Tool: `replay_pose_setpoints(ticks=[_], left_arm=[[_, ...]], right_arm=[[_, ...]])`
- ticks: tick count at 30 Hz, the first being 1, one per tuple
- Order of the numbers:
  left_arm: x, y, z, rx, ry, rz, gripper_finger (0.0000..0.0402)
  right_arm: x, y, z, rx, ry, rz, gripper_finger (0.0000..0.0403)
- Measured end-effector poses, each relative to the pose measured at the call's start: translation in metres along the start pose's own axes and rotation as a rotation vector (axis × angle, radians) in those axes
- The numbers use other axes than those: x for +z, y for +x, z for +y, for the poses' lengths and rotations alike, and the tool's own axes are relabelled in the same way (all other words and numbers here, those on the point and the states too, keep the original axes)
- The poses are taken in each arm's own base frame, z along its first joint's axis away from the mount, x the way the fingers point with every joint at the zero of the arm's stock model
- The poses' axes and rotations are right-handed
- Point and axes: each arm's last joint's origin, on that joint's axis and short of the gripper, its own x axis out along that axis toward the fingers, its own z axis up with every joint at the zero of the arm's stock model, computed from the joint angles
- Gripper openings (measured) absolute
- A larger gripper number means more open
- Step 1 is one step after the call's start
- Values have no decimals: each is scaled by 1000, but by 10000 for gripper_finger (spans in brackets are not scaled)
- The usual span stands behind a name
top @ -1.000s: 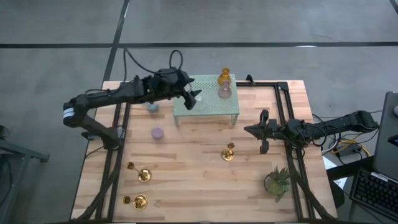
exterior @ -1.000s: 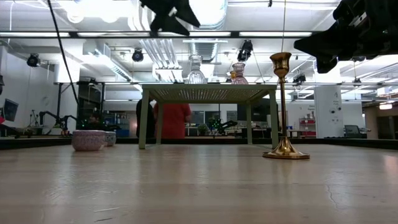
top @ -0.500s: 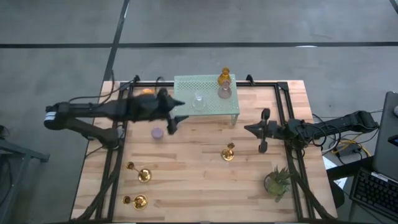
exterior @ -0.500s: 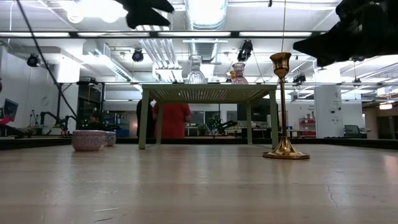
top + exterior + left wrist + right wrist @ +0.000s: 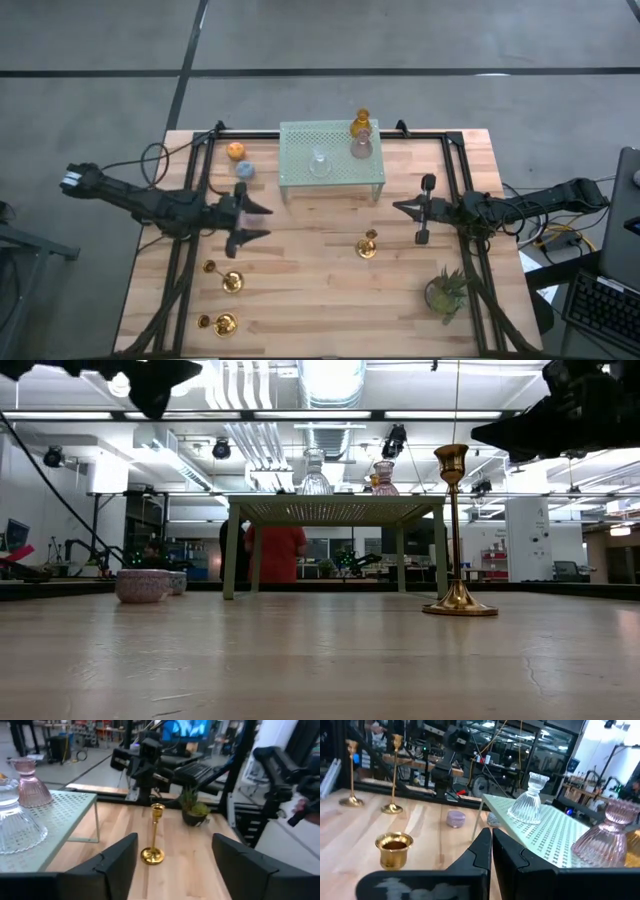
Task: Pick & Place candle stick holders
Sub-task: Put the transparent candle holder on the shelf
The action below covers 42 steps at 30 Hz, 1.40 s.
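Observation:
My left gripper (image 5: 258,214) is open and empty, high over the purple cup (image 5: 257,210), which rests on its base on the table's left half (image 5: 142,585). An orange cup (image 5: 236,151) and a blue cup (image 5: 244,170) stand farther back. Two gold stemmed holders (image 5: 229,281) (image 5: 222,322) stand near the left front, and a third (image 5: 368,245) (image 5: 152,836) stands in the middle. A clear holder (image 5: 319,163), a pink holder (image 5: 360,149) and an amber holder (image 5: 360,125) stand on the mesh rack (image 5: 335,178). My right gripper (image 5: 397,207) is shut and empty, in the air right of the third gold holder.
A small green potted plant (image 5: 447,291) stands at the front right. Black rails run along the table's left side (image 5: 186,250) and right side (image 5: 468,250). Bare wood lies between the gold holders at the front middle.
My left gripper has left the rack's left end and gone toward the table's near and left edges, ending over the purple cup. The clear holder stays on the rack. My right arm has kept still.

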Motion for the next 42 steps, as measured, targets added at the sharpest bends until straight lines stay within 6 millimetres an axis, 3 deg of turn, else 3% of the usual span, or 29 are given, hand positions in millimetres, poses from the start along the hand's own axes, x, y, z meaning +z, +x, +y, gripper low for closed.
replay_pose_setpoints(ticks=[5, 12, 14, 19, 24, 36, 42], left_arm=[[-15, -18, 4, 6, 1, -34, 169], [-33, -32, 11, 4, 35, -54, 32], [-38, -35, 13, -1, 36, -57, 9], [-45, -42, 16, -18, 53, -86, 9], [-45, -53, 17, -95, 49, -94, 4], [-54, -77, 24, -128, 45, -106, 9], [-68, -72, 24, -140, 47, -46, 8]], right_arm=[[2, 0, 0, 2, 360, -16, 8], [3, 2, 0, 14, 506, -39, 8], [3, 5, 2, 43, 508, -38, 8], [11, 17, 7, 129, 512, -68, 8], [29, 44, 13, 171, 490, -31, 8], [54, 127, 21, -64, 394, 68, 9], [61, 161, 19, -139, 335, 207, 24]])
